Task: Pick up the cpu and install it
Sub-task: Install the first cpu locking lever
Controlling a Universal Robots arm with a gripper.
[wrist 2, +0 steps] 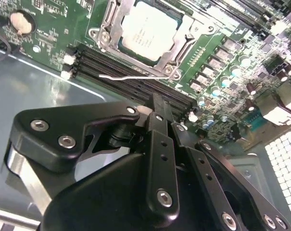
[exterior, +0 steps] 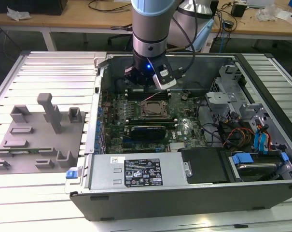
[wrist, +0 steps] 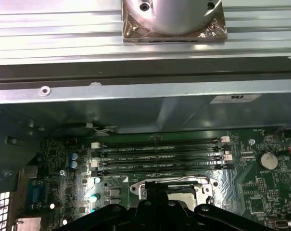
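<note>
So the cpu (wrist 2: 147,30) is already lying in the socket (wrist 2: 107,26), silver top up. It looks flat as far as can be made out, with the metal frame closed in round its edges. A wire lever (wrist 2: 131,76) sticks up from the socket's corner, over the memory slots; it isn't hooked down.

The memory slots (wrist 2: 94,61) are lined up just beside the socket. The gripper (wrist 2: 157,102) is hung over them, near the socket but apart from it. The cpu clearly isn't being held. The gripper is shut on nothing.

Much further from the socket, out past the case wall (exterior: 98,96), a grey fixture (exterior: 39,135) is set on the ribbed table (exterior: 49,72).

Judging by all that, the pick and the drop-in look done, and it's the securing end of the install that's in hand. Any move made from here would call for a clean line near the socket. The lever shouldn't be clipped, the slots shouldn't be bumped, and the chip shouldn't be nudged sideways in its seat.
</note>
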